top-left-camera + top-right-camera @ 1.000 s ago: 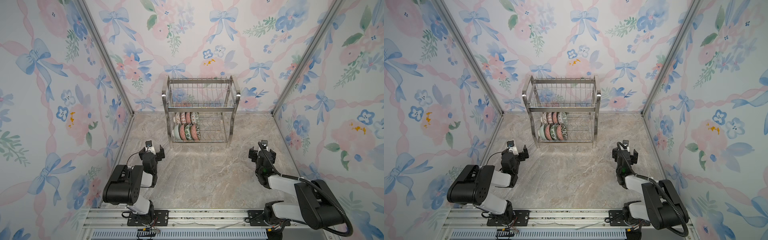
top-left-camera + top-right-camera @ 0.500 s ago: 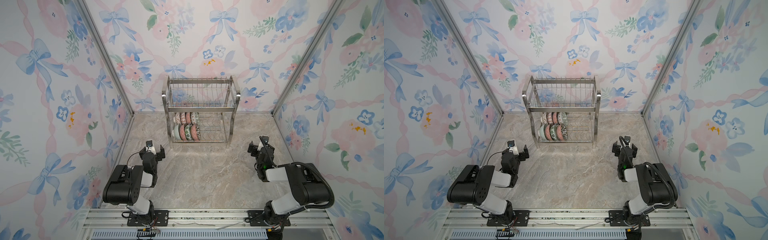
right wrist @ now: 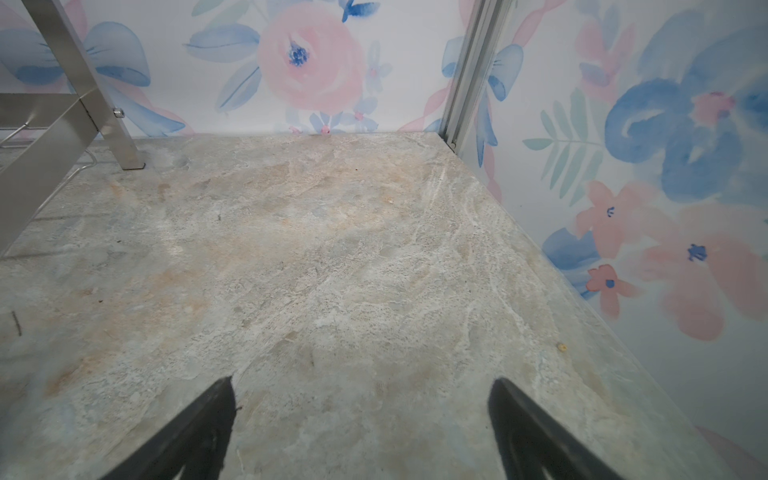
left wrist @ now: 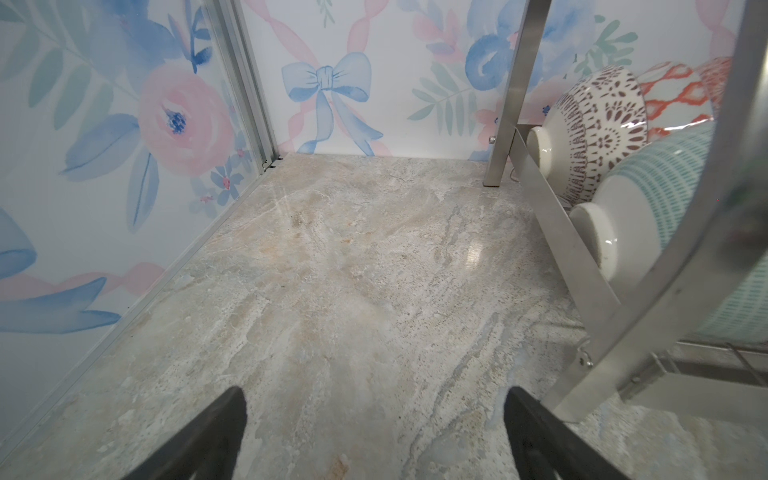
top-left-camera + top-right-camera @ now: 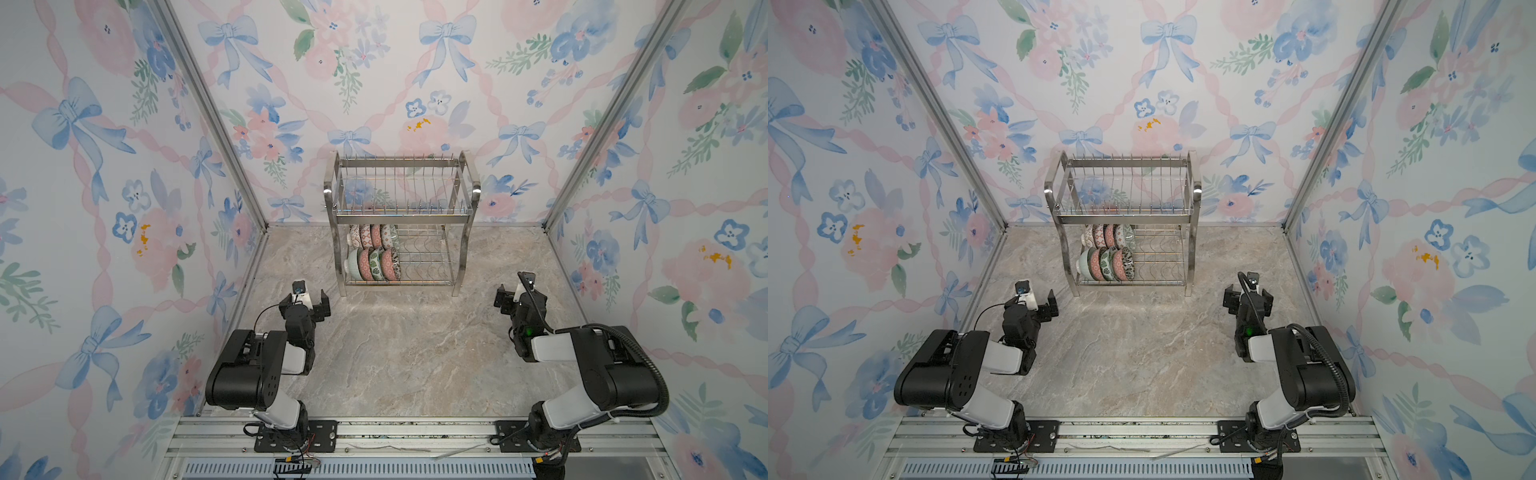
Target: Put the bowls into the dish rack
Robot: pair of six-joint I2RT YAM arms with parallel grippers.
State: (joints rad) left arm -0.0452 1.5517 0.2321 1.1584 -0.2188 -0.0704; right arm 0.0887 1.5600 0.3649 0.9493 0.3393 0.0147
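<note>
Two arms sit folded low at the near edge, bases bolted to an aluminium rail [image 5: 374, 432].

Left pincer [image 5: 305, 305]: jaws wide apart, nothing between them, low over the marble-pattern worktop [image 5: 395, 353]. Its wrist view shows both black fingers [image 4: 224, 436] with only bare surface in the gap. It is close to the near left leg of the dish rack [image 5: 401, 216]; that leg shows just beside one finger in the wrist view.

Right pincer [image 5: 519, 299]: jaws likewise spread, holding nothing, low over the worktop. It is well apart from the rack, off to the rack's right. Its wrist view catches only a rack leg and part of the lower tier at the picture's edge.

Centre of the worktop between the arms: plain surface.

Farther back, the rack stands upright at the middle of the far end, close to the back wall [image 5: 374, 83], which carries floral wallpaper with blue bows.

Bowls [image 5: 365, 266]: eight counted in both top views, all on the lower tier, left half. They stand on edge in two rows of four, one row behind the other, packed touching.
- Front row starts with a pale green bowl [image 4: 665, 187], its foot turned toward the rack's left side frame.
- Behind it is a white bowl with brown pattern [image 4: 602, 116], then an orange lattice bowl [image 4: 673, 91].
- Remaining patterns are too small to make out.
</note>
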